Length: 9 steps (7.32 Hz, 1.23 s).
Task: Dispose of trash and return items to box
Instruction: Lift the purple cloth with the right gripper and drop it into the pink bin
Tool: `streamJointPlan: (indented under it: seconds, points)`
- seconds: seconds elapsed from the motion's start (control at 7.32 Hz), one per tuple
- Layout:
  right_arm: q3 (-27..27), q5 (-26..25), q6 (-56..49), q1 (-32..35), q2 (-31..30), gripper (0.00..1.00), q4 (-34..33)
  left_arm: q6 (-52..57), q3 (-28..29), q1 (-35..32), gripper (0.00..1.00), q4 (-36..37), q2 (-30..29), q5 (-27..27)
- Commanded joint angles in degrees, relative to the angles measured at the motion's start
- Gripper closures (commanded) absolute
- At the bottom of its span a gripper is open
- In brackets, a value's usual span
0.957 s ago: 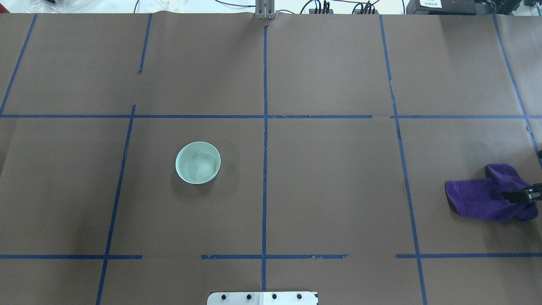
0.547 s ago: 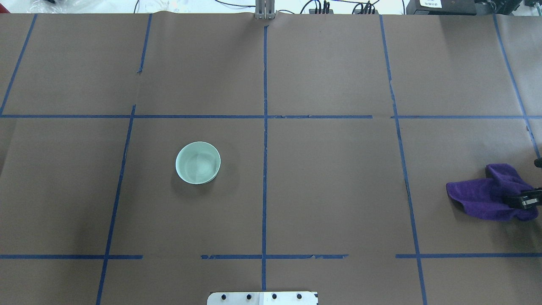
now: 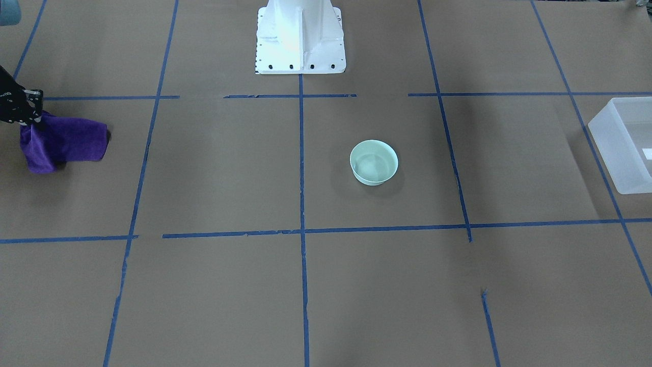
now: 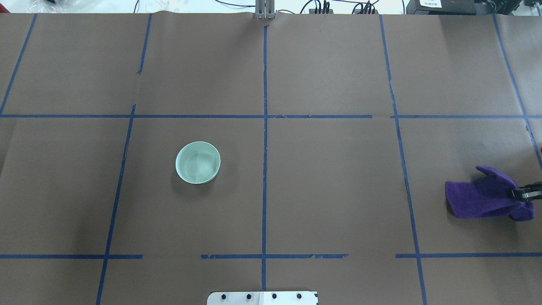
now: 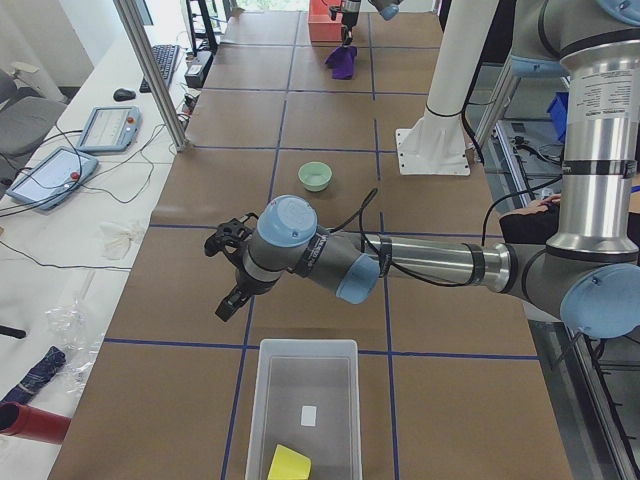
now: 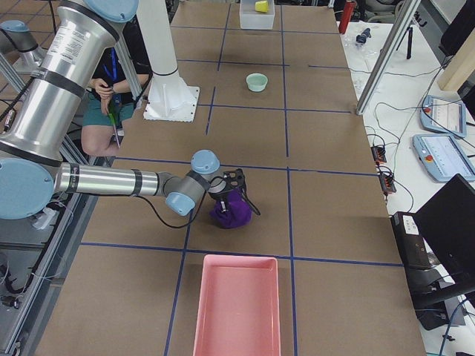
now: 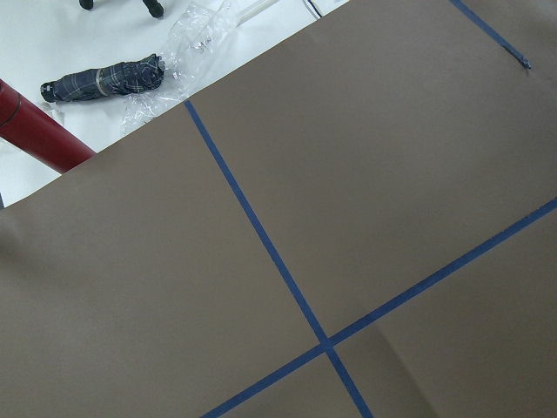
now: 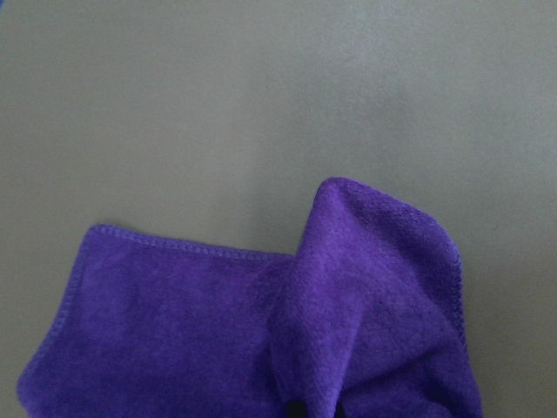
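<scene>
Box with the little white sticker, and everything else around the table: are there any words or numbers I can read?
Nothing here can be read.
Label inside the box: looks blank, too small to be sure.
White tag on the black device beyond the table: print too blurred.
Tiny white marks on the right gripper: too small.

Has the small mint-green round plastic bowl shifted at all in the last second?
No. The small pale mint-green round plastic bowl sits where it was, same gap to the central blue tape line on its right.
</scene>
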Motion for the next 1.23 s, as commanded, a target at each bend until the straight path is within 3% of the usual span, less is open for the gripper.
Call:
streamJointPlan:
  seconds: [0.0, 0.14, 0.27, 0.41, 0.55, 0.82, 1.09]
  points:
    - [14.2, 8.7, -6.0, 10.4, 1.5, 1.00, -21.8, 0.0, 0.0, 0.1, 0.00, 0.0, 0.1, 0.0]
    - [18.2, 11.0, -16.8, 17.3, 7.7, 1.00, -40.1, 0.0, 0.0, 0.2, 0.00, 0.0, 0.1, 0.0]
    - [18.4, 11.7, -29.3, 24.6, 14.9, 1.00, -56.3, 0.0, 0.0, 0.4, 0.00, 0.1, 0.1, 0.0]
    - [16.4, 11.3, -45.4, 33.3, 19.9, 1.00, -71.0, 0.0, 0.0, 0.9, 0.00, 0.0, 0.1, 0.0]
    - [10.0, 10.8, -62.3, 42.7, 24.5, 1.00, -78.9, 0.0, 0.0, 1.1, 0.00, 0.0, 0.1, -0.1]
    - [-4.4, 8.6, -78.8, 49.7, 23.8, 1.00, -75.2, -0.1, 0.0, 2.0, 0.00, -0.1, 0.1, -0.1]
    - [-16.3, 8.4, -77.5, 49.8, 18.6, 1.00, -55.8, -0.1, 0.0, 2.9, 0.00, -0.1, 0.0, -0.1]
